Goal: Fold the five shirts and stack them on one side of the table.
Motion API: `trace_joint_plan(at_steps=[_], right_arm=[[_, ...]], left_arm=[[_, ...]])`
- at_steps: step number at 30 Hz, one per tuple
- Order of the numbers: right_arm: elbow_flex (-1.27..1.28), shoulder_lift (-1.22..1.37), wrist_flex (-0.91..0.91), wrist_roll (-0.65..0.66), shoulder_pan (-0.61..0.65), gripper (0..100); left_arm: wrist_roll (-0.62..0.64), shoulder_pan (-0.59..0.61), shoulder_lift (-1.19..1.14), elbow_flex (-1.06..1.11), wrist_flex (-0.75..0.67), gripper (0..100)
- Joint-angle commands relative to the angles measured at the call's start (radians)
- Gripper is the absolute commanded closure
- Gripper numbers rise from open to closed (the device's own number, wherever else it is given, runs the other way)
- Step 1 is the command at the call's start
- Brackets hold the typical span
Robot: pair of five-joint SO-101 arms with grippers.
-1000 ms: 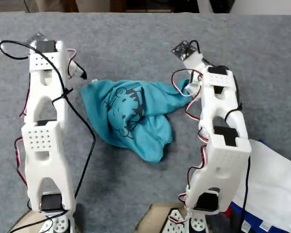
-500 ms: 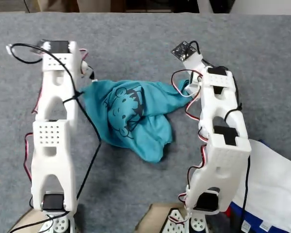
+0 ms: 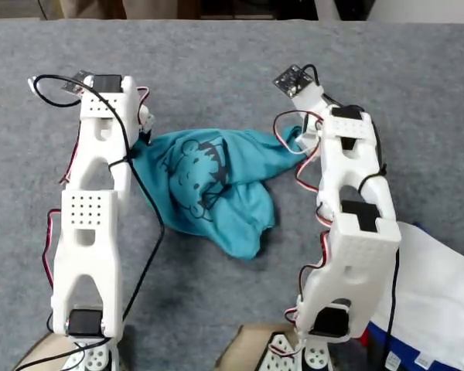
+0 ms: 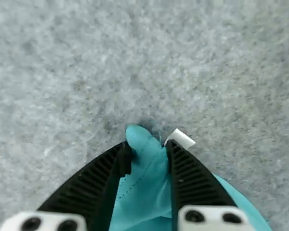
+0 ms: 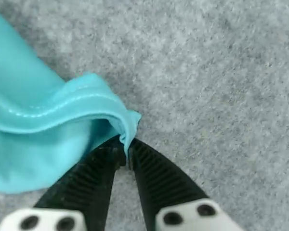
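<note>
On the left of the fuzzy grey table cloth stands the white plastic left arm. A thin black wire loops along it. Its black ridged left gripper is low at the table. It is pinched narrow on a corner of the soft teal shirt, and the cloth fills the small gap between the two fingers. A little white cloth label pokes out just beside one fingertip. From above, that gripper sits at the shirt's left edge.

The teal shirt lies in the middle of the table, between the two arms. It is bunched and wrinkled, not flat. A cartoon face is drawn on top in dark lines. One floppy part lies toward the near edge of the table.

On the right side, the black ridged right gripper is squeezed tight on a hemmed edge of the shirt, and its two sides nearly touch. It belongs to the white plastic right arm. Further right, at the table's near corner, lies a smooth white sheet.
</note>
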State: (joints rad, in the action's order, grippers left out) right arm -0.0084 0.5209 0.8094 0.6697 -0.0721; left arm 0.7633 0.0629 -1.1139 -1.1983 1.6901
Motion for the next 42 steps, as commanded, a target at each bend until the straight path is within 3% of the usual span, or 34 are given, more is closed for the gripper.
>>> trace_joint_plan(at_steps=[1, 7, 14, 20, 28, 34, 37, 42], right_arm=[[-0.028, -0.002, -0.021, -0.005, -0.008, 99.5], [-0.028, -0.002, -0.021, -0.003, -0.008, 99.5], [-0.030, -0.004, -0.012, 0.031, -0.008, 99.5], [-0.050, -0.002, -0.012, 0.025, -0.010, 99.5], [-0.053, -0.005, -0.123, -0.110, -0.073, 99.5], [-0.053, -0.004, -0.137, -0.117, -0.073, 99.4], [-0.053, -0.005, -0.167, -0.129, -0.077, 99.4], [-0.082, -0.021, -0.183, -0.273, -0.143, 99.4]], left_arm=[[0.003, 0.032, 0.012, -0.166, 0.068, 87], [-0.098, 0.043, 0.012, -0.295, 0.069, 87], [-0.244, 0.077, 0.019, -0.190, 0.072, 86], [-0.410, -0.028, 0.278, 0.112, 0.074, 81], [-0.433, -0.178, 0.711, 0.736, 0.066, 81], [-0.480, -0.232, 0.803, 1.036, -0.046, 81], [-0.514, -0.261, 0.786, 1.151, -0.173, 81], [-0.516, -0.282, 0.710, 1.209, -0.262, 81]])
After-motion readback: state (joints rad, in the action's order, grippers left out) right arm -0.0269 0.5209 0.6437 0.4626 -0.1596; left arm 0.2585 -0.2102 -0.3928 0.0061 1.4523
